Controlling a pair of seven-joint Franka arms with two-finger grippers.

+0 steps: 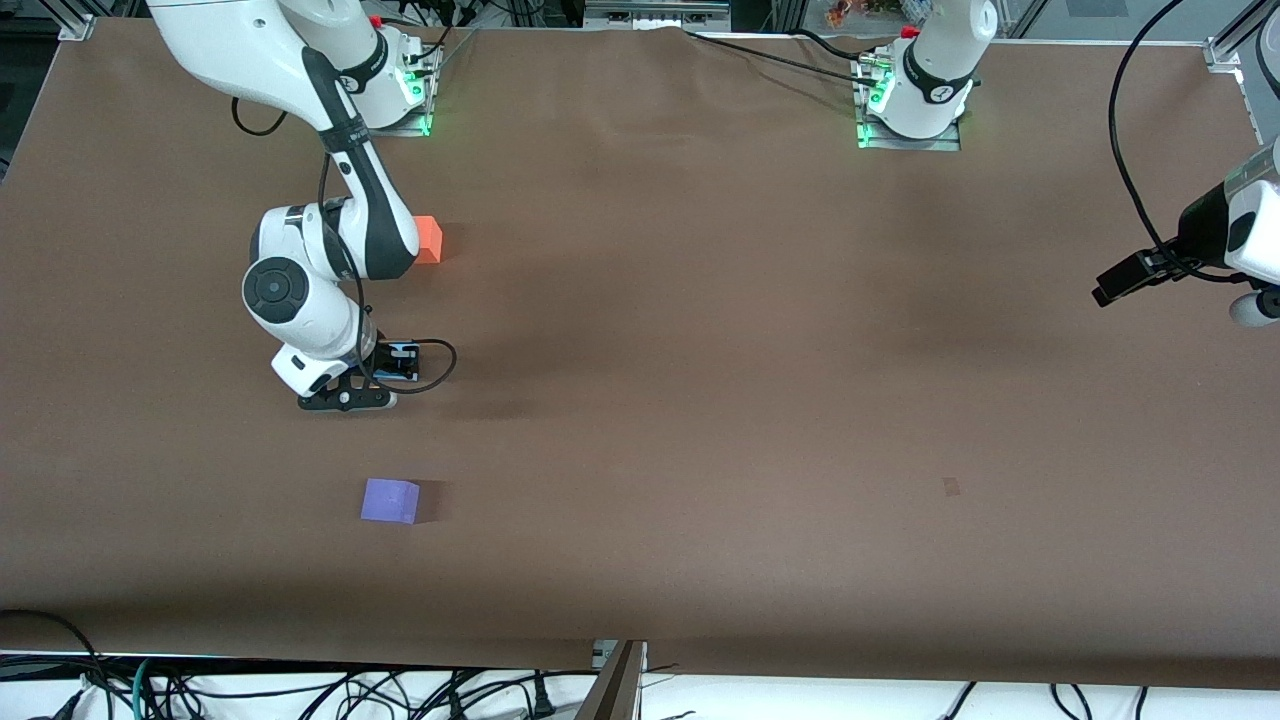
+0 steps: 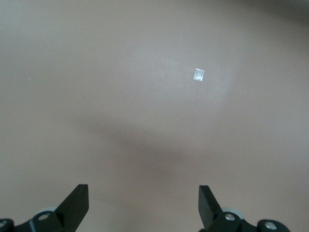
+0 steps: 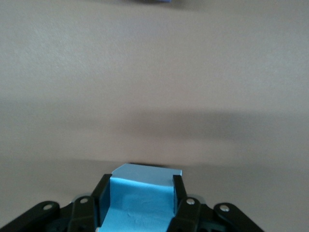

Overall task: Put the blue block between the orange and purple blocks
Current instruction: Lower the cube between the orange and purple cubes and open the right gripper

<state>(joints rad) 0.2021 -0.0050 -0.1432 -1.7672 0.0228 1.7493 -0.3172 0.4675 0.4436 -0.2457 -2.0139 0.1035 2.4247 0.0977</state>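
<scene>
The blue block (image 3: 140, 205) is clamped between the fingers of my right gripper (image 3: 140, 186), low over the table. In the front view this gripper (image 1: 345, 396) is between the orange block (image 1: 430, 240) and the purple block (image 1: 390, 501), and the arm hides the blue block there. The orange block is farther from the front camera, partly covered by the right arm. The purple block is nearer to the camera. My left gripper (image 2: 144, 203) is open and empty, high over bare table at the left arm's end.
The brown table cover (image 1: 700, 350) is bare apart from a small tape mark (image 1: 950, 486), which also shows in the left wrist view (image 2: 199, 75). The left arm (image 1: 1240, 235) waits at the table's edge. Cables lie along the front edge.
</scene>
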